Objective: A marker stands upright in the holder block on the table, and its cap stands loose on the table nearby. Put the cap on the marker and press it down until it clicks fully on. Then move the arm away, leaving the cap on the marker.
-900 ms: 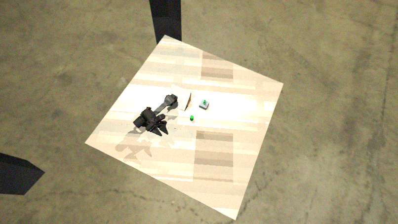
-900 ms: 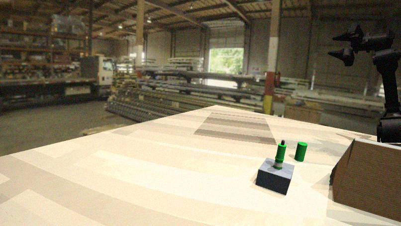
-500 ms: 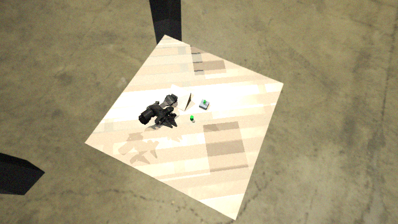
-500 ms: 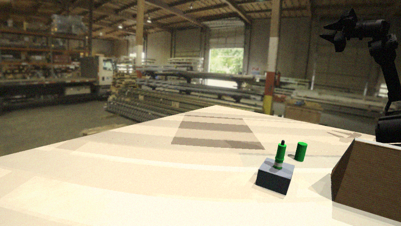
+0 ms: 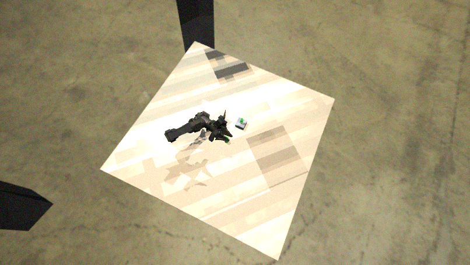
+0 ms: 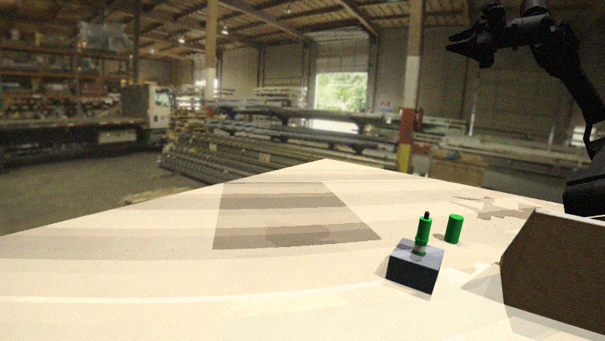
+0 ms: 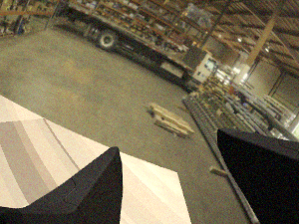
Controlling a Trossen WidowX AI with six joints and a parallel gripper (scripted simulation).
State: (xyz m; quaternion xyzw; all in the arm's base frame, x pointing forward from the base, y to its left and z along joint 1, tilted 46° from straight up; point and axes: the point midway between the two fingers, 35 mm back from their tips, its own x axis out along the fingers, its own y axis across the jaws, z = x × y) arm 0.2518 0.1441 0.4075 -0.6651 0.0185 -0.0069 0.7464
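The green marker (image 5: 241, 120) (image 6: 423, 230) stands upright, its dark tip up, in the grey holder block (image 5: 240, 125) (image 6: 410, 270). The green cap (image 5: 226, 140) (image 6: 453, 229) stands upright on the table, apart from the block, to its right in the exterior view. In the top view it is mostly hidden behind a finger. My gripper (image 5: 230, 138) (image 6: 447, 43) (image 7: 169, 146) is partly open and empty. It is high above the table, well above the cap, and its fingers point sideways over the table. The wrist view shows neither marker nor cap.
A brown angled panel (image 5: 225, 114) (image 6: 554, 270) stands on the table (image 5: 283, 230) (image 6: 127, 275), near the holder block and on the arm's side of it. Two large black shapes (image 5: 197, 26) (image 5: 23, 209) lie beyond the table edges in the top view.
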